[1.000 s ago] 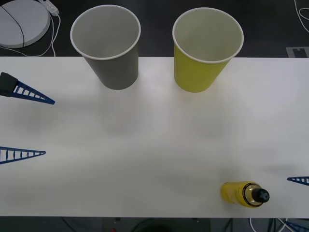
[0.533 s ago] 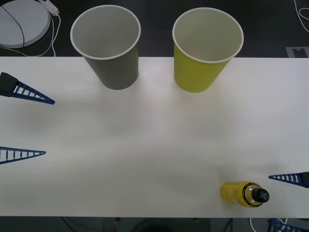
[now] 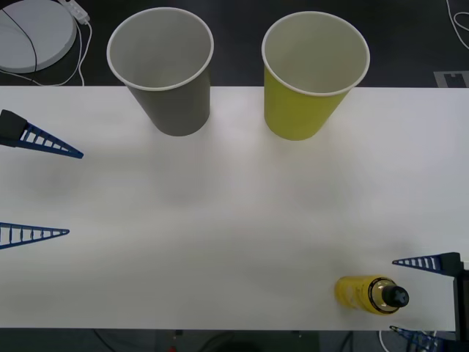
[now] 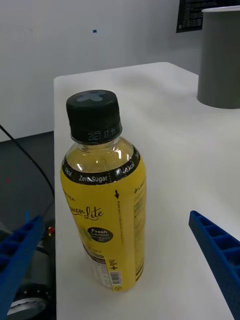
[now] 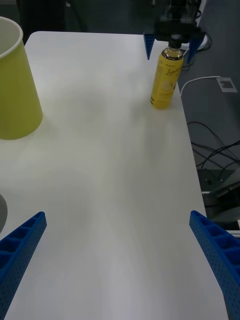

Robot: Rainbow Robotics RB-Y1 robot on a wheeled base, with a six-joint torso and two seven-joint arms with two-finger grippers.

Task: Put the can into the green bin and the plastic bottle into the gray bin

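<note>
Plastic bottle (image 3: 370,295) upright near the front right corner of the white table (image 3: 234,220), black cap on, close to the front edge. Right gripper (image 3: 410,297) at the table's right edge, spread wide, one blue finger on each side of the bottle, neither touching it, nothing held. From the right wrist, bottle (image 4: 102,195) close ahead between the two fingertips (image 4: 217,250), with clear gaps both sides. Gray bin (image 3: 163,67) and green bin (image 3: 311,72) upright, side by side along the back edge, gray toward the left corner, green right of the middle, well apart from the bottle. Left gripper (image 3: 38,187) over the table's left edge, wide open, empty.
</note>
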